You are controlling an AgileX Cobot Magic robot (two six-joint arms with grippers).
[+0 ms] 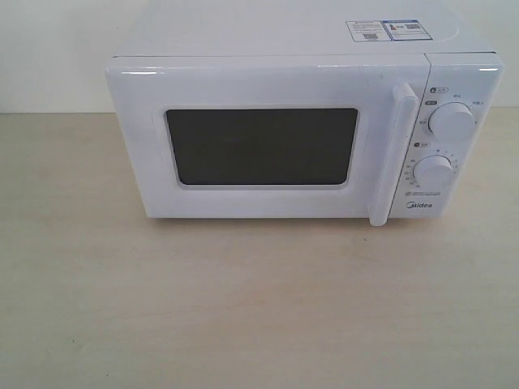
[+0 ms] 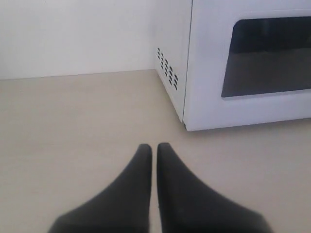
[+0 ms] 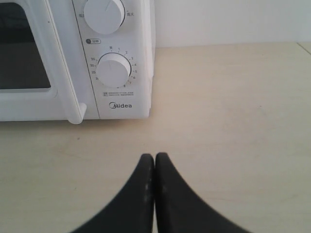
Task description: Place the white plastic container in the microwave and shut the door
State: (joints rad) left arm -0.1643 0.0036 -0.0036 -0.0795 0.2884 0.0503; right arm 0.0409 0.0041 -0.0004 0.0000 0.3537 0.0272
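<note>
White plastic container: not in any view. It isn't on the table (image 1: 243, 316) as far as the views show, and the window (image 1: 261, 147) is too dark to tell whether it sits inside the microwave (image 1: 243, 36).

Handling is therefore a guess from the task wording alone. It's a plastic box, so probably light, with slightly springy walls, smooth and a bit slippery, not fragile. I'd pinch across its narrower span with a moderate squeeze and keep it level.

The microwave fills the upper middle of the exterior frame. Its door (image 1: 259, 85) is shut flush. The vertical handle (image 1: 393, 154) stands right of centre, just beside the two dials (image 1: 452, 121). Stickers (image 1: 388, 30) are at the upper right of its top.

If the box is still outside, the shut door is the one obstacle, and I'd pull it open at the handle. I see nothing else on the table.

My left claw (image 2: 154, 148) has its tips pressed together and holds nothing. It sits low over the table near the microwave's vented side. My right claw (image 3: 154, 158) is the same, tips together and empty, in front of the dial end. Neither shows in the exterior frame.
</note>
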